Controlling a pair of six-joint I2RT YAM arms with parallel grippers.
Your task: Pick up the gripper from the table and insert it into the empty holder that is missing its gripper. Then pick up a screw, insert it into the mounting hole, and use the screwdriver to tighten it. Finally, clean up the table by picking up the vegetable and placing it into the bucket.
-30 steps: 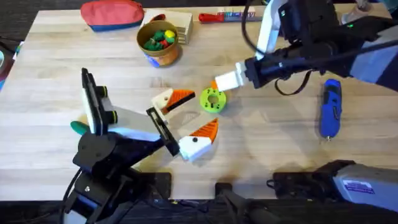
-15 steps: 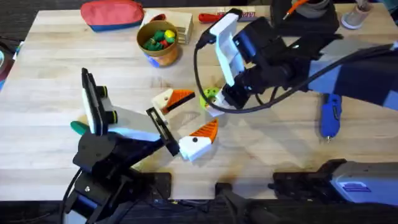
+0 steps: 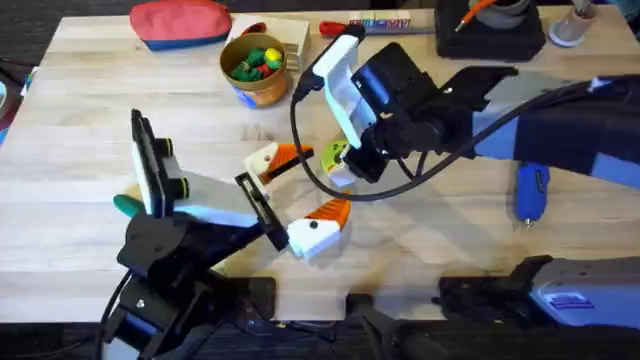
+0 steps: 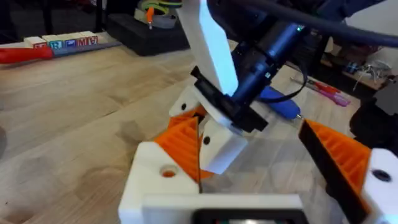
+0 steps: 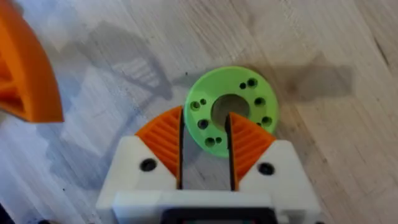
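My right gripper (image 3: 341, 166) (image 5: 205, 134) reaches across the middle, its orange fingers (image 5: 165, 134) parted over the rim of a lime-green disc (image 3: 334, 152) (image 5: 231, 109), one tip in the disc's centre hole. My left gripper (image 3: 308, 188) (image 4: 261, 155) stands wide open beside it, with nothing held. The blue screwdriver (image 3: 530, 190) (image 4: 281, 104) lies at the right. A dark green vegetable (image 3: 126, 204) sits behind the left arm. The bucket (image 3: 258, 70) stands at the back. The loose gripper, holder, mounting hole and screw are hidden or out of view.
A red pouch (image 3: 180, 22), wooden blocks (image 3: 292, 40) and a red-handled screwdriver (image 3: 368, 26) line the back edge. A dark box (image 3: 495, 30) stands at the back right. The right arm's cable (image 3: 320, 180) loops over the table's middle.
The right arm turned its wrist and came down over the lime-green disc, fingers parted over its rim. The left arm stayed still.
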